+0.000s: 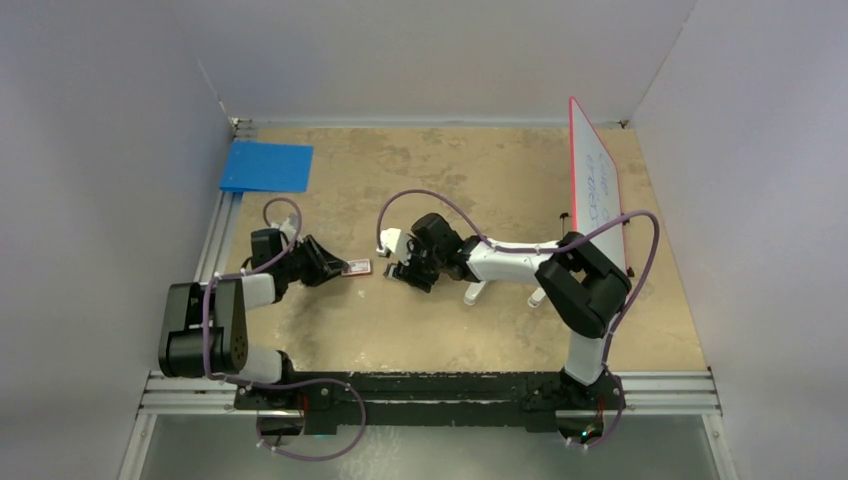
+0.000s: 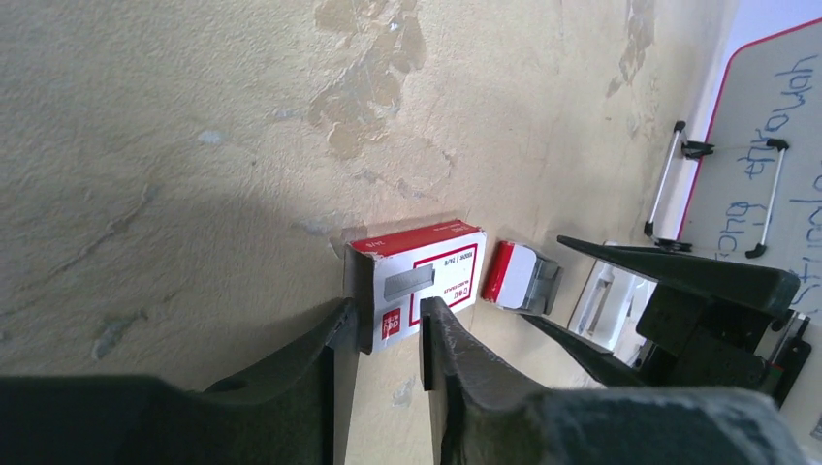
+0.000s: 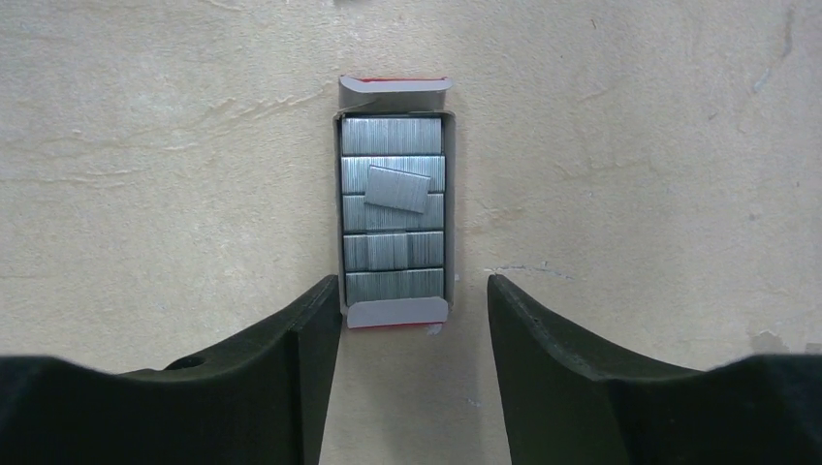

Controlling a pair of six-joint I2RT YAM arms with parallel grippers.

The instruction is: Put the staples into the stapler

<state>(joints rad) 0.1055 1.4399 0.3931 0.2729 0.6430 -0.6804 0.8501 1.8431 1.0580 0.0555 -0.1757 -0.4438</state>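
- The left gripper (image 2: pixel 386 308) hovers low over the near corner of the red-and-white box sleeve (image 2: pixel 431 266). Its fingers stand a little apart and clamp nothing, so the sleeve looks released on the table (image 1: pixel 450 340).
- Just right of the sleeve lies the open tray (image 3: pixel 395 312) with its packed rows (image 3: pixel 393 254) showing. The staples (image 3: pixel 397 189) to take are the short loose block lying askew on top of those rows.
- The right gripper (image 3: pixel 413 283) hangs above the tray's near end, its fingers spread wider than the tray and empty.
- The step in hand, I judge, is picking up that loose block. The right gripper should move forward until it is centred on the block, turn to match its skew, narrow onto its two short ends only, and lift straight. The light tray may slide or rise with it, so the left gripper could steady it.
- Further right, under the right forearm, a slim white bar seems to be the stapler (image 1: pixel 475 292), well apart from the tray. It is too small to tell whether its channel is open.
- Around the work area are a blue sheet (image 1: pixel 267 166) far left, a shorter white piece (image 1: pixel 537 297) near the stapler, and a whiteboard (image 1: pixel 595 190) far right. None of these blocks the pick, though the nearby left gripper crowds the approach.
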